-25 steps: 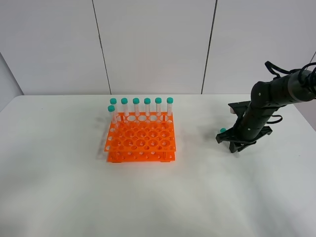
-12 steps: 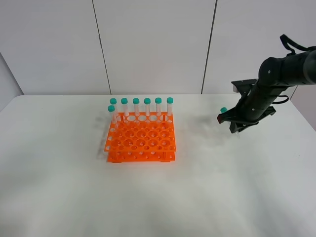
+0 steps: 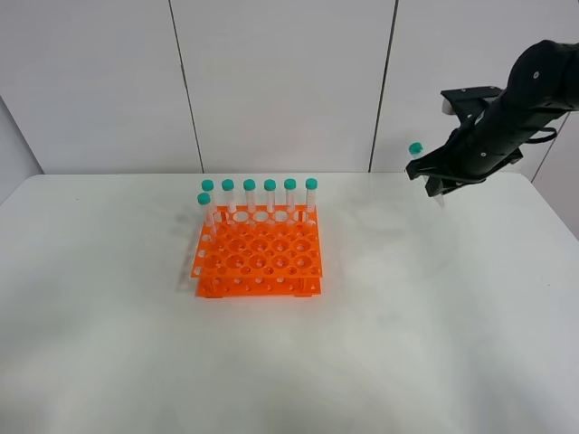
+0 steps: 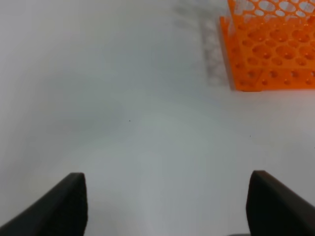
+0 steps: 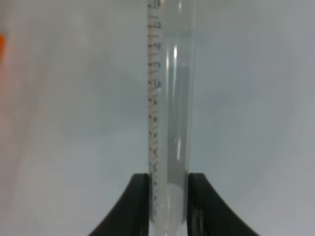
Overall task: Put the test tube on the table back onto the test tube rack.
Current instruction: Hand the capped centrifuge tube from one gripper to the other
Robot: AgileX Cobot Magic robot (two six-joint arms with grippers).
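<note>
My right gripper (image 3: pixel 437 183) is shut on the test tube (image 3: pixel 416 151), a clear tube with a teal cap, and holds it high above the white table (image 3: pixel 380 334) at the far right. In the right wrist view the tube (image 5: pixel 169 113) stands between the two black fingertips (image 5: pixel 139 206), graduation marks showing. The orange test tube rack (image 3: pixel 260 256) sits left of centre with several teal-capped tubes (image 3: pixel 270 190) along its back row. The rack's corner shows in the left wrist view (image 4: pixel 268 49). My left gripper (image 4: pixel 167 206) is open and empty over bare table.
Grey wall panels stand behind the table. The right arm (image 3: pixel 525 90) hangs over the table's far right corner. Nothing else lies on the tabletop.
My right gripper has risen from the table surface with the test tube in it, moving up and toward the back. The rack and left gripper have not moved.
</note>
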